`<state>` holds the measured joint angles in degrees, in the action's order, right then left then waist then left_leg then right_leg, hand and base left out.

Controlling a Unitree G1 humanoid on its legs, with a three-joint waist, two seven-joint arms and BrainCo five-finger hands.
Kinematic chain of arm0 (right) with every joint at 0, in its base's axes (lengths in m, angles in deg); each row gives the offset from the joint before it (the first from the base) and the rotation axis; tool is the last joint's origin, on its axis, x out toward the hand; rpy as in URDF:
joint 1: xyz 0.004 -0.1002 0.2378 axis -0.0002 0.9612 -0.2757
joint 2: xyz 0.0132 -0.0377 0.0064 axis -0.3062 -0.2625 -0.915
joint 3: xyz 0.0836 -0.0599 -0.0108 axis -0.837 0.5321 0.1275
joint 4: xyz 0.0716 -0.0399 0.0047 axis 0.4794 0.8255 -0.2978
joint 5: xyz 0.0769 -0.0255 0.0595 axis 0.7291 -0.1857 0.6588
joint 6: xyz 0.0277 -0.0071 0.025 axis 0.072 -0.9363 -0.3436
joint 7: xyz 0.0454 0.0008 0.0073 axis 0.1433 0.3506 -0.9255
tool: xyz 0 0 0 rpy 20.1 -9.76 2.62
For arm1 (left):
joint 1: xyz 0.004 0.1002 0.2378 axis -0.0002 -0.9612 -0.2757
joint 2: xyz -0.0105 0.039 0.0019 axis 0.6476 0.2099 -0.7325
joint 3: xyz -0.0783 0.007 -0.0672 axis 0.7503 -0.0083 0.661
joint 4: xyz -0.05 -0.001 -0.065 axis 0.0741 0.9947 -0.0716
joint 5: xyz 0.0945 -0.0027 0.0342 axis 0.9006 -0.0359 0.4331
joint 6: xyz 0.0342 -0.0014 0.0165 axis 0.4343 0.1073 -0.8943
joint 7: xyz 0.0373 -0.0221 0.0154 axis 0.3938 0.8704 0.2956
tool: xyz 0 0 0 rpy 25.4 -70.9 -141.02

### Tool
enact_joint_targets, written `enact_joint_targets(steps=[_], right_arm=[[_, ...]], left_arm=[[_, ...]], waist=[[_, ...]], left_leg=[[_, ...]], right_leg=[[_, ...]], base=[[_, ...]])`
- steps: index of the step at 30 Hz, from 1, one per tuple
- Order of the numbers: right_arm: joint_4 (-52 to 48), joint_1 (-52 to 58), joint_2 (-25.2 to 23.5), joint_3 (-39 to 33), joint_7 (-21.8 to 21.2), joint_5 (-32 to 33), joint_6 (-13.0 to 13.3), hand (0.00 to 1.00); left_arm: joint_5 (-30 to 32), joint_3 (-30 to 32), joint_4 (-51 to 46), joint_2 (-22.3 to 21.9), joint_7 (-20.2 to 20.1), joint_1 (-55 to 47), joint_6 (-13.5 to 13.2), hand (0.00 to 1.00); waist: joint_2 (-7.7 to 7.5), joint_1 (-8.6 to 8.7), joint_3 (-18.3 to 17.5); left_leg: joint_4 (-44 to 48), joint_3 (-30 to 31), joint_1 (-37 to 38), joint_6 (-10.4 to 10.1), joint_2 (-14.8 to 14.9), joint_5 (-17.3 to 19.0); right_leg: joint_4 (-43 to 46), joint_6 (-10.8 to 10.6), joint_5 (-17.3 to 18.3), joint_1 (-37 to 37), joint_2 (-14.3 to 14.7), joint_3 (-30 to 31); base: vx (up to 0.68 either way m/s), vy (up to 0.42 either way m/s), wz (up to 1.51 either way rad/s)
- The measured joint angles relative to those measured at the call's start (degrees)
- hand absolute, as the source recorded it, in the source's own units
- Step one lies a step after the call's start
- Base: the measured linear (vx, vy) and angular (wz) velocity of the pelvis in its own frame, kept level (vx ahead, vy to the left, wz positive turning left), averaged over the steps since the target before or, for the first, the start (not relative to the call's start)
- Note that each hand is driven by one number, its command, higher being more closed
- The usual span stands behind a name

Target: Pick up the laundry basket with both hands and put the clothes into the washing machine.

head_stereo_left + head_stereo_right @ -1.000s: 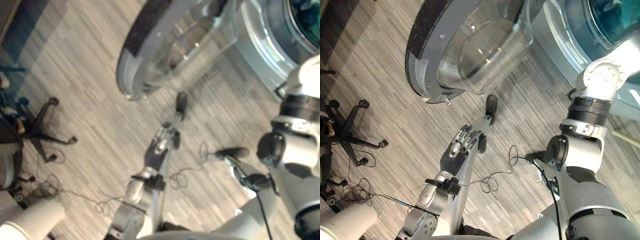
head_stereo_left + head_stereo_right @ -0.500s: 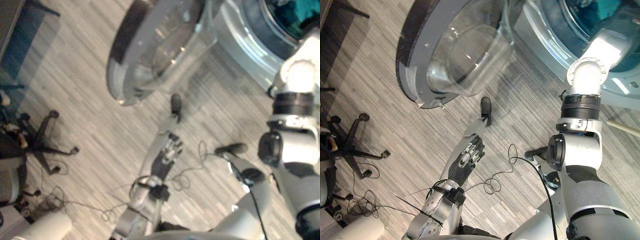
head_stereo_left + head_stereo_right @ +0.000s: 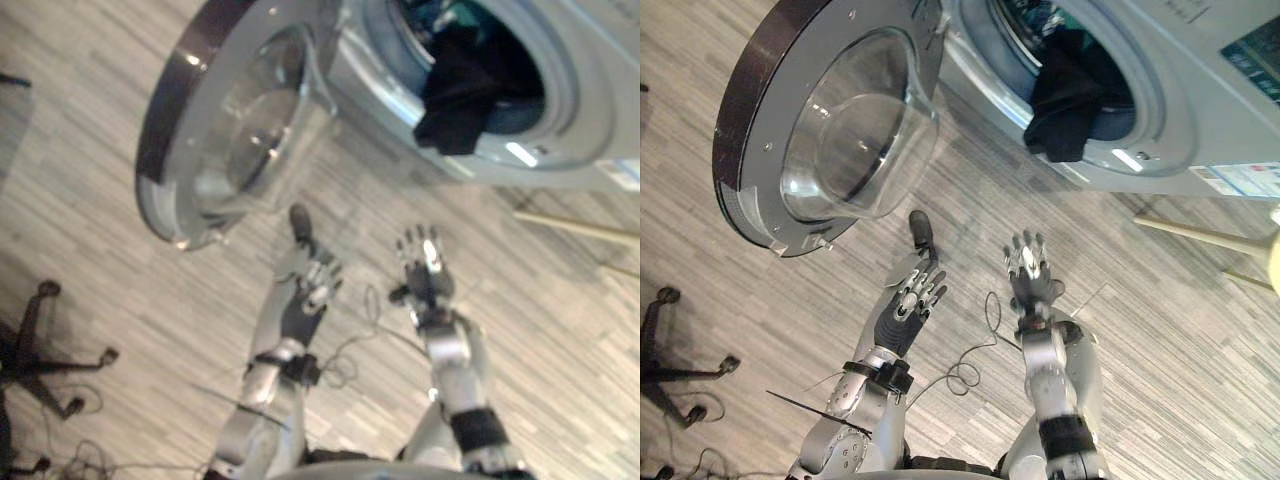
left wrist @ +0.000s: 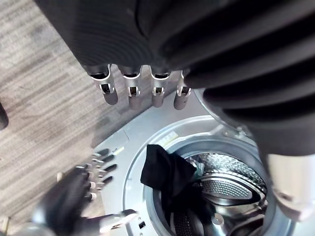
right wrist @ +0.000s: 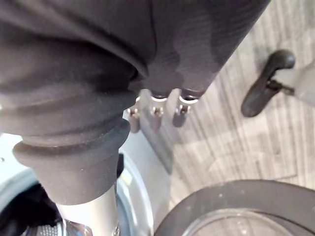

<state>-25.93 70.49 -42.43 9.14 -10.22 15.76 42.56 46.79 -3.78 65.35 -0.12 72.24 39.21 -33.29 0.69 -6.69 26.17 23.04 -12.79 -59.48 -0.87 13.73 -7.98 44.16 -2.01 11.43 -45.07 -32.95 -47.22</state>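
Right eye view shows a black cloth (image 3: pixel 1065 95) half in the washer (image 3: pixel 1200 110). It hangs over the low edge of the round hole, and the rest of it is inside the drum. I think the cloth is soft, light and floppy. It will not break, and it should not slip much. A good place to grab it is the bunched part that hangs out, so it can be pushed in deep. The door (image 3: pixel 830 120) stands wide open beside the hole. The left hand (image 3: pixel 908 303) is out over the floor (image 3: pixel 1160 330), in front of the door. Its fingers are straight and it holds nothing. The right hand (image 3: pixel 1028 275) is near it, with fingers spread wide, and it holds nothing too. Both hands are well apart from the cloth.
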Motion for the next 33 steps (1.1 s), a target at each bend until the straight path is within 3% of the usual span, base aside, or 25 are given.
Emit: enact_joint_targets(steps=[5, 6, 9, 10, 12, 13, 14, 15, 16, 17, 18, 19, 21, 22, 23, 24, 25, 26, 28, 30, 31, 32, 33], right_arm=[[2.0, 8.9, 1.2, -1.4, -3.3, 0.0, -3.2, 0.00], [3.0, 9.8, 1.6, -1.3, -3.3, -0.6, -4.0, 0.00], [5.0, 10.8, 2.3, -1.1, -3.5, -3.0, -5.1, 0.00], [6.1, 10.8, 2.8, -0.9, -3.5, -4.0, -5.6, 0.00], [7.6, 10.9, 3.3, -0.8, -3.5, -6.6, -6.4, 0.00], [8.2, 10.9, 3.1, -0.6, -3.5, -8.2, -6.9, 0.00], [9.2, 10.8, 2.7, -0.5, -3.4, -9.7, -7.2, 0.00], [9.8, 10.9, 2.6, -0.6, -3.4, -10.6, -7.4, 0.00], [11.4, 10.7, 2.7, -0.6, -3.4, -12.0, -7.7, 0.00], [12.0, 10.6, 2.7, -0.6, -3.4, -12.7, -8.0, 0.00], [13.2, 10.2, 2.9, -0.5, -3.3, -13.1, -8.0, 0.00], [15.0, 9.2, 3.1, -0.7, -3.2, -13.7, -8.0, 0.00], [16.9, 9.1, 2.2, -0.7, -3.1, -14.9, -7.0, 0.00], [18.3, 8.9, 2.1, -0.7, -3.0, -15.2, -6.7, 0.00], [19.8, 8.4, 2.3, -0.6, -2.7, -15.6, -6.6, 0.00], [21.6, 6.4, 3.2, -0.8, -1.6, -16.6, -6.5, 0.00], [23.3, 6.1, 3.7, -0.9, -0.6, -17.6, -6.0, 0.00], [25.1, 5.8, 3.9, -1.0, 0.0, -18.4, -5.7, 0.00], [28.9, 5.1, 3.7, -1.5, 2.2, -20.7, -5.2, 0.00], [31.6, 4.8, 3.1, -3.0, 3.8, -23.0, -5.1, 0.00], [32.6, 4.7, 2.6, -4.3, 4.3, -24.1, -4.8, 0.00], [34.4, 4.4, 2.8, -5.8, 4.5, -24.8, -4.3, 0.00], [35.4, 4.1, 2.6, -6.4, 4.5, -25.2, -4.2, 0.00]], left_arm=[[-4.1, 4.2, 0.0, 0.7, -0.6, -0.1, 0.0, 0.00], [-4.2, 4.7, 0.2, 1.2, -0.6, -0.1, 0.0, 0.00], [-4.1, 6.3, 2.4, 1.5, -0.8, -0.2, 0.0, 0.00], [-3.8, 7.0, 3.7, 1.4, -0.8, -0.2, 0.0, 0.00], [-2.5, 8.3, 6.3, 1.0, -0.8, -0.2, 0.0, 0.00], [-1.3, 9.2, 8.8, 1.1, -0.8, 0.2, 0.0, 0.00], [0.1, 10.3, 11.2, 1.0, -0.7, 0.3, 0.2, 0.00], [0.7, 10.6, 12.2, 1.0, -0.7, 0.3, 0.5, 0.00], [1.4, 11.2, 13.9, 1.0, -0.6, 0.0, 0.9, 0.00], [1.9, 11.6, 14.6, 1.0, -0.5, -0.5, 1.0, 0.00], [2.8, 12.8, 15.8, 0.3, -0.3, -1.5, 1.3, 0.00], [3.4, 14.4, 17.0, -2.1, 0.0, -3.4, 1.3, 0.00], [4.6, 16.1, 17.7, -3.6, 0.7, -5.4, 1.1, 0.00], [5.0, 16.9, 17.7, -3.9, 1.0, -6.1, 1.1, 0.00], [5.2, 18.0, 17.8, -4.7, 1.1, -6.2, 1.1, 0.00], [5.2, 19.4, 18.8, -6.7, 1.5, -6.3, 1.2, 0.00], [5.2, 20.0, 19.2, -7.8, 2.4, -6.8, 1.2, 0.00], [5.0, 20.7, 19.2, -8.5, 3.0, -7.3, 1.1, 0.00], [4.5, 22.5, 19.3, -9.1, 4.1, -7.8, 1.1, 0.00], [4.0, 22.6, 18.1, -9.0, 5.1, -9.2, 1.0, 0.00], [4.0, 22.6, 17.0, -8.8, 5.6, -9.9, 0.9, 0.00], [4.0, 23.1, 15.9, -9.2, 5.8, -10.2, 0.9, 0.00], [4.0, 23.4, 15.6, -9.4, 5.8, -10.2, 0.9, 0.00]], waist=[[-1.80, 0.35, -1.0], [-2.22, 1.21, -1.3], [-3.66, 1.31, -2.3], [-3.90, 1.46, -2.6], [-3.92, 2.29, -3.6], [-3.81, 2.82, -3.7], [-3.80, 3.15, -3.7], [-3.86, 3.17, -3.8], [-4.51, 2.71, -4.4], [-4.82, 2.62, -5.3], [-4.72, 2.49, -7.4], [-4.50, 0.77, -10.5], [-5.19, 0.54, -13.1], [-5.72, -0.10, -14.0], [-5.92, -0.61, -14.6], [-3.26, -0.36, -15.4], [-2.09, -0.37, -16.6], [-0.85, -0.48, -17.9], [-0.81, -0.35, -18.0], [-1.37, -0.44, -18.1], [-1.61, -0.30, -18.2], [-2.12, -0.49, -18.5], [-1.54, -0.42, -18.9]], left_leg=[[3.8, -0.1, 1.5, 0.2, 1.6, 2.4], [5.0, -0.7, 2.7, 0.5, 1.7, 3.6], [7.8, -4.3, 7.4, 1.7, 2.1, 7.4], [9.3, -6.0, 10.0, 2.0, 2.2, 9.6], [11.2, -8.5, 13.9, 3.6, 2.2, 12.6], [11.2, -10.5, 17.4, 5.3, 2.5, 13.6], [12.1, -12.2, 21.0, 7.0, 3.2, 14.5], [12.5, -12.7, 22.9, 7.2, 3.5, 15.1], [13.0, -14.3, 26.6, 7.2, 3.8, 16.0], [13.3, -15.0, 27.9, 6.9, 4.0, 16.4], [13.1, -16.8, 30.2, 5.8, 4.1, 17.5], [7.9, -18.1, 32.2, 5.1, 4.2, 16.4], [4.7, -22.0, 36.9, 6.3, 4.2, 14.3], [4.2, -23.9, 38.4, 6.3, 3.8, 14.3], [3.8, -25.0, 39.1, 6.3, 3.3, 14.2], [2.7, -25.0, 39.1, 5.6, 3.5, 13.2], [0.0, -24.4, 39.2, 4.7, 3.3, 11.7], [-2.8, -23.4, 39.6, 3.7, 2.4, 9.6], [-9.0, -21.3, 42.7, 1.4, -1.2, 4.6], [-10.3, -13.3, 43.3, -0.5, -3.6, 1.2], [-10.7, -8.0, 43.1, -2.8, -4.9, -0.3], [-6.9, -4.2, 41.6, -3.3, -4.6, 1.4], [-3.3, -3.9, 41.1, -2.5, -3.9, 2.7]], right_leg=[[-2.3, -1.0, -1.0, 2.9, 1.9, 0.7], [-2.9, -1.5, -1.4, 4.1, 2.0, 1.5], [-5.5, -2.3, -3.9, 6.6, 2.0, 5.3], [-6.6, -2.2, -5.1, 8.1, 1.9, 7.4], [-8.2, 0.1, -6.8, 10.2, 2.1, 10.0], [-8.8, 0.6, -6.8, 12.4, 2.8, 11.6], [-0.1, 1.3, -4.3, 13.6, 2.6, 12.9], [5.0, 1.3, -3.1, 14.8, 3.0, 13.1], [11.4, 1.7, 0.7, 17.6, 4.5, 13.0], [12.2, 2.2, 1.7, 18.7, 5.2, 12.8], [7.3, 1.7, 1.5, 20.2, 7.2, 13.3], [-1.5, -0.9, 2.9, 22.6, 12.5, 15.6], [3.1, -2.8, 7.0, 29.0, 15.0, 16.2], [-1.4, -3.1, 10.8, 33.1, 16.7, 16.5], [-7.3, -1.3, 12.9, 35.0, 18.1, 17.0], [-11.2, 0.8, 11.5, 35.7, 20.1, 17.2], [-14.3, 0.6, 10.3, 36.0, 21.5, 17.4], [-16.2, 0.6, 9.3, 36.1, 22.2, 17.5], [-17.7, 0.8, 8.3, 37.8, 21.4, 17.1], [-18.1, 0.8, 7.7, 39.1, 20.6, 16.4], [-18.4, 2.2, 6.7, 39.9, 19.6, 14.9], [-19.0, 3.1, 5.9, 39.9, 18.9, 13.5], [-19.3, 3.1, 5.6, 40.4, 18.6, 12.9]], base=[[-0.02, -0.040, -0.16], [0.00, -0.007, -0.13], [0.03, 0.027, -0.44], [0.06, 0.065, -0.52], [0.07, 0.086, -0.49], [0.05, 0.036, -0.46], [0.05, 0.008, -0.44], [0.05, -0.056, -0.43], [0.03, -0.070, -0.39], [0.01, -0.060, -0.72], [-0.09, -0.012, -1.33], [-0.14, -0.007, -1.56], [-0.12, -0.085, -1.22], [-0.07, -0.107, -0.88], [-0.15, -0.053, -0.74], [-0.17, -0.010, -0.57], [-0.19, 0.040, -0.34], [-0.12, 0.070, -0.10], [-0.09, 0.019, 0.17], [-0.04, -0.057, 0.29], [-0.04, -0.009, 0.39], [-0.05, 0.020, 0.41], [-0.04, 0.042, 0.36]])
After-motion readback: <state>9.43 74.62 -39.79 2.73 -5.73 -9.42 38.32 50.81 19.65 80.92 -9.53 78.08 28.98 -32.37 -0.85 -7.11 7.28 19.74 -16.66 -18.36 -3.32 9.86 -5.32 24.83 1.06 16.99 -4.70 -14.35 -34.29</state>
